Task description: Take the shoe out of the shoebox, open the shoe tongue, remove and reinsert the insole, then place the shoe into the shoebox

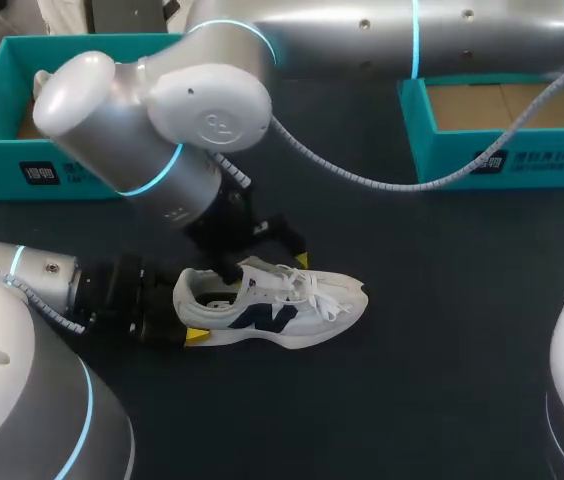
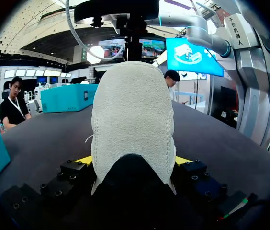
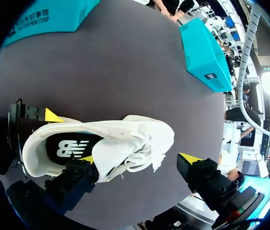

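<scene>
The white shoe (image 1: 282, 315) sits toward the table's (image 1: 442, 300) near edge, its heel clamped in the left gripper (image 2: 134, 160). The right gripper (image 3: 140, 158) gapes wide, with one finger seemingly under the tongue (image 3: 111, 155).

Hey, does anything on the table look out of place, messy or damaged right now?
Nothing looks spilled or damaged. The shoe stands upright on the table, with the left gripper clamping its heel. The only untidy thing is its laces, which lie loose and splayed across the top.
</scene>
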Motion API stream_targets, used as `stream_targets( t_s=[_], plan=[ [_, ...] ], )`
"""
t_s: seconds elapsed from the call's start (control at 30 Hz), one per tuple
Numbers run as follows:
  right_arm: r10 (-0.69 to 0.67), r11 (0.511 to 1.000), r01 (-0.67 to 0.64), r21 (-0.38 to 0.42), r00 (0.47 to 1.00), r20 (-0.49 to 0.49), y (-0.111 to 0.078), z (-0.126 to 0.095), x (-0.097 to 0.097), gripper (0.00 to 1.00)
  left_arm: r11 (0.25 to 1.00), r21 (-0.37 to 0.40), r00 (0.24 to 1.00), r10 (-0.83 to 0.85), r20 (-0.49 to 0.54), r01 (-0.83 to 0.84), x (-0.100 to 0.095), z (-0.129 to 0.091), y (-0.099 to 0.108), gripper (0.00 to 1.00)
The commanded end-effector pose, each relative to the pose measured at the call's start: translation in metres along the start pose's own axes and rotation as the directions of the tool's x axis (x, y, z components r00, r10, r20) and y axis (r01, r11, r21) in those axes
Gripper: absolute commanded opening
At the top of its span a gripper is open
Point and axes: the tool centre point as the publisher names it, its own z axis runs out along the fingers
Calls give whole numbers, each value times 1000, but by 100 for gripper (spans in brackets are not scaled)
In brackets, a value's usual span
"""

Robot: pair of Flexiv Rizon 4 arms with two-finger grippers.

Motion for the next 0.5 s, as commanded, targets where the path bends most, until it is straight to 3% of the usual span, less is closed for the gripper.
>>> stream_targets(
  t_s=[0.03, 0.07, 0.13, 0.17, 0.27, 0.5],
  plan=[
    [243, 970, -244, -18, 968, -58, -9, -4, -1, 100, 1000, 0, 1000, -1, 3, 1, 2, 1, 1, 0],
    [234, 972, -236, -13, 970, -66, -9, -5, 1, 96, 1000, 0, 1000, -1, 3, 1, 2, 1, 1, 0],
    [227, 973, -229, -8, 970, -81, -8, -4, 7, 77, 1000, 0, 1000, -1, 3, 1, 2, 1, 1, 0],
    [224, 974, -224, 4, 970, -98, -9, -4, 10, 75, 1000, 0, 1000, -1, 3, 1, 2, 1, 1, 0],
    [252, 968, -252, 15, 962, -109, -12, -3, 17, 86, 1000, 0, 1000, -1, 3, 1, 2, 1, 1, 0],
    [248, 969, -245, 41, 959, -137, -14, 4, 35, 93, 1000, 0, 1000, -1, 3, 1, 2, 1, 1, 0]
  ],
)
